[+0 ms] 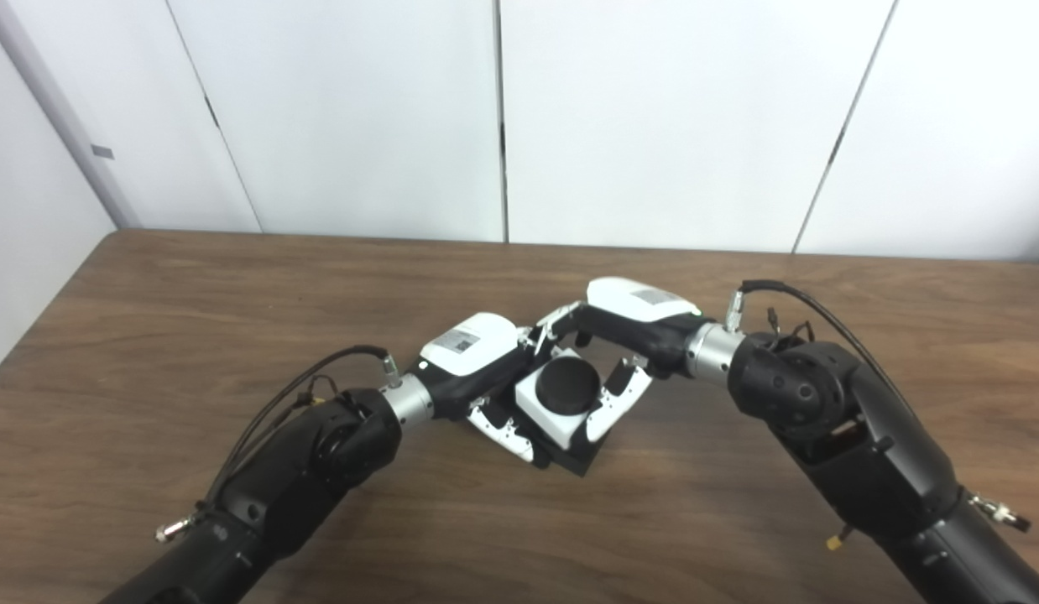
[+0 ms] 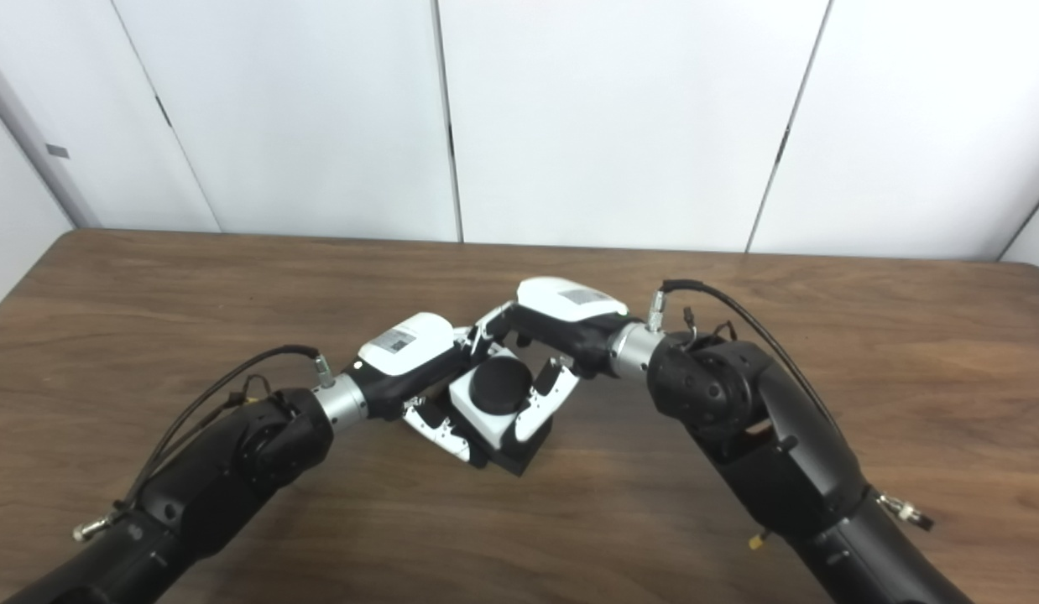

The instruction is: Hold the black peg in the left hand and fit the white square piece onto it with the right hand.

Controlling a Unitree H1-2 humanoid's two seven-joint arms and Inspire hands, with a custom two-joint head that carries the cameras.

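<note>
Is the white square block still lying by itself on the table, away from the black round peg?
No: the white square piece already sits around the black peg, whose round top pokes through it, with both hands close beside it.

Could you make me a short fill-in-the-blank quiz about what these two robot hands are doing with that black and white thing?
1. The round black peg pokes up through the ____ square piece.
2. The table under the hands is made of ____.
3. The left hand and right hand meet near the table's ____.

Missing words: white; wood; middle
</note>
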